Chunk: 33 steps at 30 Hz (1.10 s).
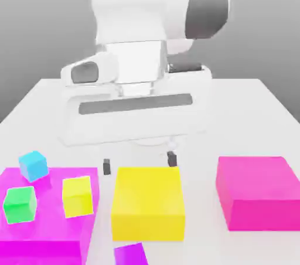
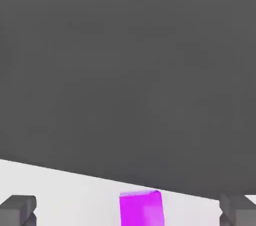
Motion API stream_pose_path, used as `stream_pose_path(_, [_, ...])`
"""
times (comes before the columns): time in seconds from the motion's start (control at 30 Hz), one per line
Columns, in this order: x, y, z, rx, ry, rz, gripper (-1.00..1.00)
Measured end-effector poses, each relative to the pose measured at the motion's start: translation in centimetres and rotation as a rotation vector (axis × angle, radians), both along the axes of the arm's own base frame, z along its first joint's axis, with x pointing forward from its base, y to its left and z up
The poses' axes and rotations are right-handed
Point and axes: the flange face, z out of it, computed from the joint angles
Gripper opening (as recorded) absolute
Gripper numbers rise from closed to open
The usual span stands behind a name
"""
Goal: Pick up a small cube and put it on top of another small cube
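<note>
The small purple cube (image 1: 130,254) rests on the white table at the near edge of the exterior view, just in front of a big yellow block (image 1: 147,202). My gripper (image 1: 139,162) hangs high above the purple cube, open, with nothing between its dark fingers (image 1: 106,166). In the hand view the gripper (image 2: 127,213) is spread wide, one finger (image 2: 17,210) at each side. The purple cube (image 2: 141,209) shows between them, farther off, near the table's edge.
A flat magenta block (image 1: 50,231) on the exterior view's left carries a small cyan cube (image 1: 33,165), a small green cube (image 1: 20,204) and a small yellow cube (image 1: 77,196). A big pink block (image 1: 261,192) sits at the right. The robot's white base (image 1: 135,111) stands behind.
</note>
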Motion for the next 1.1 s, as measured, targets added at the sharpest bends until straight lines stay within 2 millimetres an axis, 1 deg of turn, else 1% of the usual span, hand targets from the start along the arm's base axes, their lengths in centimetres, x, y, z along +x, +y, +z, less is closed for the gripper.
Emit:
stream_pose_path(0.1, [-0.1, -0.4, -5.4, -0.02, 0.075, 0.025, 0.0])
stream_pose_path(0.2, [-0.8, -0.9, -10.7, -0.043, 0.149, 0.05, 0.0])
stream_pose_path(0.37, [-1.2, -1.2, -18.2, -0.055, 0.183, 0.063, 0.0])
stream_pose_path(0.4, [-1.2, -1.2, -19.2, -0.055, 0.184, 0.063, -1.0])
stream_pose_path(0.57, [-1.3, -1.2, -19.2, -0.054, 0.185, 0.063, -1.0])
stream_pose_path(0.6, [-1.3, -1.2, -19.7, -0.054, 0.185, 0.063, -1.0])
stream_pose_path(0.63, [-1.3, -1.2, -19.3, -0.055, 0.185, 0.063, -1.0])
stream_pose_path(0.7, [-1.2, -1.2, -17.1, -0.055, 0.185, 0.064, -1.0])
stream_pose_path(0.77, [-1.2, -1.2, -14.5, -0.054, 0.185, 0.063, -1.0])
stream_pose_path(0.8, [-0.8, -0.9, -13.2, -0.053, 0.174, 0.086, -1.0])
stream_pose_path(0.83, [-0.5, -1.3, -11.8, -0.051, 0.164, 0.084, -1.0])
stream_pose_path(0.9, [-1.2, -4.1, -9.3, -0.044, 0.159, -0.005, -1.0])
stream_pose_path(0.97, [-2.8, -7.6, -7.2, -0.035, 0.161, -0.132, -1.0])
stream_pose_path(1.0, [-3.7, -9.4, -6.2, -0.03, 0.162, -0.201, -1.0])
stream_pose_path(1.03, [-5.0, -11.7, -5.2, -0.024, 0.163, -0.28, -1.0])
stream_pose_path(1.07, [-6.4, -14.1, -4.3, -0.017, 0.165, -0.367, -1.0])
stream_pose_path(1.1, [-7.8, -16.0, -3.4, -0.012, 0.166, -0.444, -1.0])
